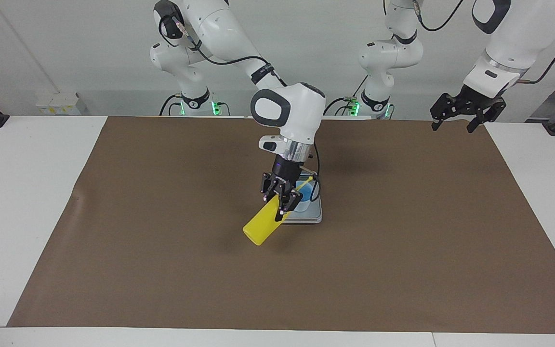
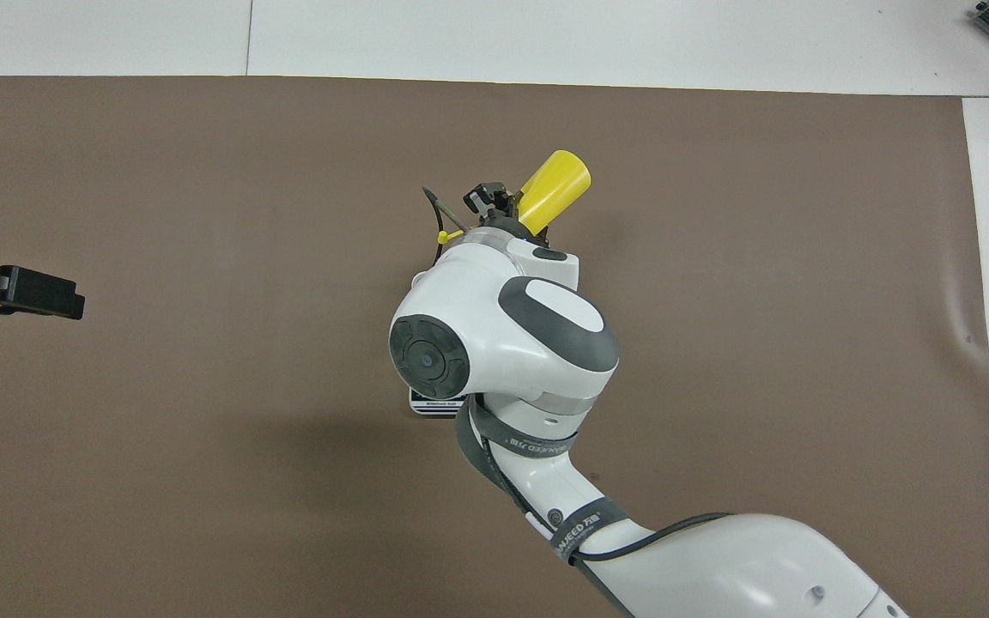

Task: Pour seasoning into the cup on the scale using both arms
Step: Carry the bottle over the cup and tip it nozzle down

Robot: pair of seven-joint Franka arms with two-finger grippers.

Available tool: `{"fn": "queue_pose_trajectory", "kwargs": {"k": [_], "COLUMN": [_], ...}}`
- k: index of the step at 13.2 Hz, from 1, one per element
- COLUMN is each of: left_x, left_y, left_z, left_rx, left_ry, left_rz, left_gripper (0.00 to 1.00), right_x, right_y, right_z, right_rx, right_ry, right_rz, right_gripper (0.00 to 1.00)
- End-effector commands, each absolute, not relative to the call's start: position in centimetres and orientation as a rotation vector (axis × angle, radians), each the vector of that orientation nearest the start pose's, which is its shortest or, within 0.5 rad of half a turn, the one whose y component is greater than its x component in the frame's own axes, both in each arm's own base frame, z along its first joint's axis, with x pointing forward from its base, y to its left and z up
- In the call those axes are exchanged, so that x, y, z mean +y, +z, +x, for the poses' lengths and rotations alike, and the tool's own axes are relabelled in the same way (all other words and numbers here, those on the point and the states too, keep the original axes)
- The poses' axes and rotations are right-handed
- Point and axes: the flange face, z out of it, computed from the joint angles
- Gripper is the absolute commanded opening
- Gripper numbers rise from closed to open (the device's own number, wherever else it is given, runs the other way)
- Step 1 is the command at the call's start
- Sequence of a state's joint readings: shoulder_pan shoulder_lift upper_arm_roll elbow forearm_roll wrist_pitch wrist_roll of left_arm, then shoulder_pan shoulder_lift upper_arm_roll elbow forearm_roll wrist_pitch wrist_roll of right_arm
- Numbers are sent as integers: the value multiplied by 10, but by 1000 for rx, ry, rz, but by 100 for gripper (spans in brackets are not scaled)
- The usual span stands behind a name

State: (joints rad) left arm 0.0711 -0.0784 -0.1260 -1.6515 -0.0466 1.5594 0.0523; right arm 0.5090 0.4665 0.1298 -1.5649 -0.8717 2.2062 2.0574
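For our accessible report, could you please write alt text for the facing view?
The right tool holds a tilted yellow bottle over a blue cup on a scale. The left tool waits open above the table's edge.

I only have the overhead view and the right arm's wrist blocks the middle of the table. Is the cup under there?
Observer: Yes, the cup stands on the scale.
Operator: Where does the bottle's nozzle point?
Observer: The seasoning bottle, clamped in the right gripper, tilts nozzle-down toward the cup.
Operator: And the left arm?
Observer: It waits; the left gripper hangs open over the mat's edge at its own end.
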Motion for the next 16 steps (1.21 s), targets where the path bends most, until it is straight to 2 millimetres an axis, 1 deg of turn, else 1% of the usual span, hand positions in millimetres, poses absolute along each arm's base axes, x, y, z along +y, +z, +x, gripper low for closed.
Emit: {"fn": "queue_pose_trajectory", "kwargs": {"k": [1, 4, 5, 6, 7, 8, 10, 13, 16], "left_x": [-32, -32, -32, -32, -32, -32, -32, -32, -32], "left_y": [629, 629, 629, 629, 629, 629, 629, 629, 629], "left_z": [517, 517, 517, 517, 517, 517, 517, 517, 517], "left_rx": [171, 171, 169, 171, 171, 169, 171, 169, 169], "left_ry": [26, 26, 26, 26, 26, 26, 26, 26, 26], "left_rz": [-3158, -3158, -3158, -3158, -3158, -3158, -3158, -3159, -3158], "left_gripper": [100, 100, 100, 100, 100, 100, 100, 100, 100], "right_x": [391, 392, 395, 394, 393, 392, 390, 391, 392], "right_y": [409, 397, 394, 384, 380, 378, 379, 380, 381], "right_z": [588, 584, 582, 578, 576, 575, 577, 574, 573], "right_rx": [1334, 1241, 1206, 1181, 1140, 1135, 1129, 1088, 1086], "right_ry": [-1132, -1204, -1203, -1212, -1254, -1274, -1297, -1348, -1372], "right_rz": [-2544, -2532, -2532, -2556, -2570, -2564, -2554, -2552, -2544], "right_gripper": [0, 0, 0, 0, 0, 0, 0, 0, 0]}}
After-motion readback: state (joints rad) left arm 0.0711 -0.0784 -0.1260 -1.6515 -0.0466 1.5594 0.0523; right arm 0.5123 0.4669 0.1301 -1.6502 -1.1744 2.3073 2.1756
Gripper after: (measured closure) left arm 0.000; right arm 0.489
